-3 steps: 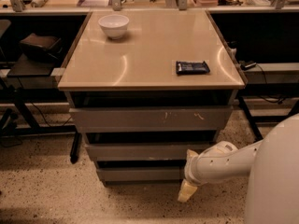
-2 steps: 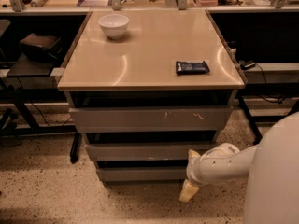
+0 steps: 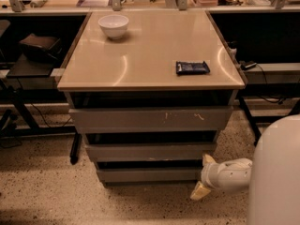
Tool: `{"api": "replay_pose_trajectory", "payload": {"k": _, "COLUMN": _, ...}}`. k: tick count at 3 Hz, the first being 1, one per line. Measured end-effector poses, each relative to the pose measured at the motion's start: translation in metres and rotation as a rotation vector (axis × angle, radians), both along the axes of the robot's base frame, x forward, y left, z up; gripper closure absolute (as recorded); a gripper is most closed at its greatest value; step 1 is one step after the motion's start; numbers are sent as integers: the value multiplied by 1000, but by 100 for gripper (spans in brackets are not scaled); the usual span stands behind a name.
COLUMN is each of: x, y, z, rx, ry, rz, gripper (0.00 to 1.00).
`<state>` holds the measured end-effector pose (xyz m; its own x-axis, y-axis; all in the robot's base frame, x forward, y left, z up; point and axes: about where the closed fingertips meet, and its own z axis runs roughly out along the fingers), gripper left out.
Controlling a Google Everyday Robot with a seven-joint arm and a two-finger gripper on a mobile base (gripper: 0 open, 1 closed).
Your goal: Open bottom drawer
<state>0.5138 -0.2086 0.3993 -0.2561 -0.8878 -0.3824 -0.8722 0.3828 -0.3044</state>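
Observation:
The tan-topped cabinet (image 3: 150, 55) has three grey handle-less drawers. The bottom drawer (image 3: 147, 174) is the lowest and narrowest front, plain and flat, and looks closed. My gripper (image 3: 202, 176) is at the lower right, low by the floor, at the right end of the bottom drawer's front. One pale finger (image 3: 200, 191) points down to the floor and another shows just above, by the drawer's right corner. My white arm (image 3: 232, 173) reaches in from the right.
A white bowl (image 3: 113, 26) and a dark blue packet (image 3: 192, 67) lie on the cabinet top. Dark tables with metal legs (image 3: 21, 107) stand on both sides. My white body (image 3: 276, 172) fills the lower right corner. The floor is speckled.
My gripper and arm have shifted slightly to the right and down beside the bottom drawer's right end. The drawers have not moved.

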Motion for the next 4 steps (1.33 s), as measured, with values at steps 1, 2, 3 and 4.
{"api": "replay_pose_trajectory", "payload": {"k": 1, "x": 6, "y": -16, "z": -28, "rx": 56, "ry": -36, "rz": -41, "gripper": 0}}
{"api": "replay_pose_trajectory", "payload": {"k": 2, "x": 6, "y": -16, "z": -28, "rx": 56, "ry": -36, "rz": -40, "gripper": 0}}
{"api": "replay_pose_trajectory", "payload": {"k": 3, "x": 7, "y": -1, "z": -59, "rx": 107, "ry": -59, "rz": -28, "gripper": 0}}
{"api": "replay_pose_trajectory", "payload": {"k": 4, "x": 7, "y": 31, "z": -115, "rx": 201, "ry": -68, "rz": -20, "gripper": 0}}
